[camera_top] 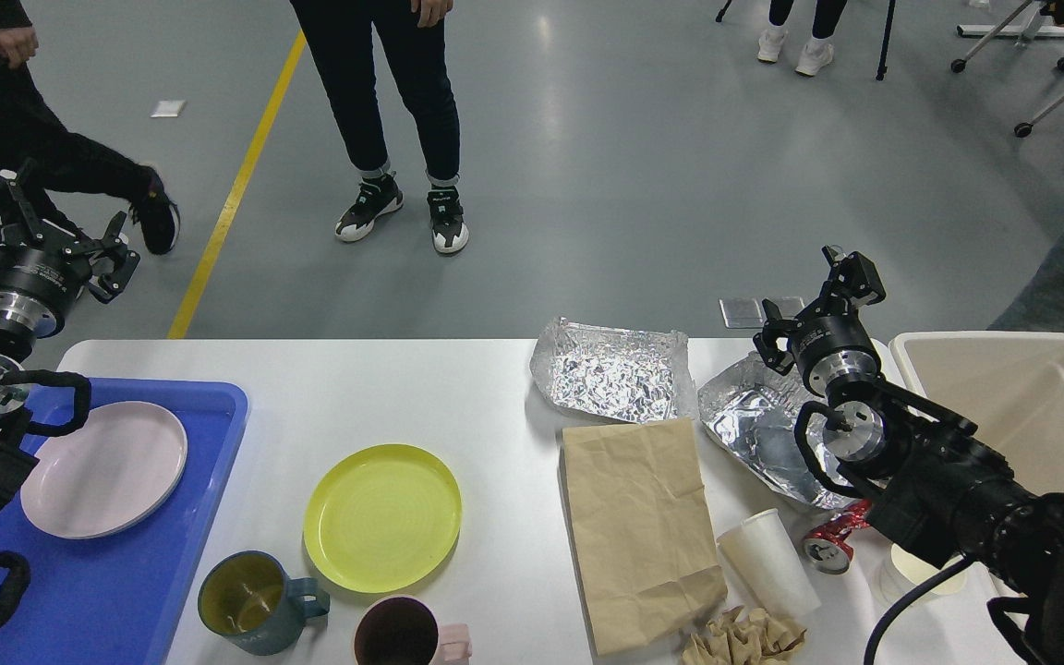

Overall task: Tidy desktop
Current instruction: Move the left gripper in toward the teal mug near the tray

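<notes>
Desktop (458,379): white, rectangular, rounded corners. Directly upon it are borne: a blue tray (209,434) at the left edge; a yellow plate (382,517) near the centre; a blue-grey mug (255,602) and a pink mug (407,635) at the near edge; two crumpled foil sheets (610,369) (754,416) at the far side; a flattened brown paper bag (638,526); a white paper cup (767,563) laid on its side; a crushed red can (832,540); crumpled brown paper (743,639)
</notes>
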Motion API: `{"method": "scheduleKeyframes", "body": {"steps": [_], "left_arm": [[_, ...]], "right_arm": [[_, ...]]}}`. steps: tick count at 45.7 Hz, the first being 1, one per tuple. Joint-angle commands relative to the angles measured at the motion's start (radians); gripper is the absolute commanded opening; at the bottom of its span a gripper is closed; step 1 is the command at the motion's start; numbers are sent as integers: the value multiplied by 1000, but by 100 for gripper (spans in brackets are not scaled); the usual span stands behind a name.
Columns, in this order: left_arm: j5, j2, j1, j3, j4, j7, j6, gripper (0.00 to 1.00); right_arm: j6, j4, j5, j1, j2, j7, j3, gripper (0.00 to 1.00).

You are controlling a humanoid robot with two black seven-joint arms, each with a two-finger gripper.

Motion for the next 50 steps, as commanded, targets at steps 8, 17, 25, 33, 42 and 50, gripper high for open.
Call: {"method": "scheduleKeyframes", "body": {"steps": [8, 17, 25, 33, 42, 50], "left_arm": [[0, -1, 18, 0, 0, 2, -1, 96], [2, -6, 17, -1, -1, 0, -1, 96], [3, -7, 18, 12, -3, 14, -96, 96], [5, 25, 23, 95, 0, 15, -203, 96], [22, 155, -98, 498, 0, 28, -200, 96], [23, 198, -288, 1009, 0, 43, -206, 96]], "right_arm": [[0, 0, 0, 0, -1, -1, -1, 100], [0, 0, 0, 0, -1, 0, -1, 100], [0, 0, 0, 0, -1, 0, 1, 100], [0, 0, 0, 0, -1, 0, -1, 100], [0, 0, 0, 0, 1, -1, -1, 100], [0, 0, 0, 0, -1, 0, 1, 100]]}}
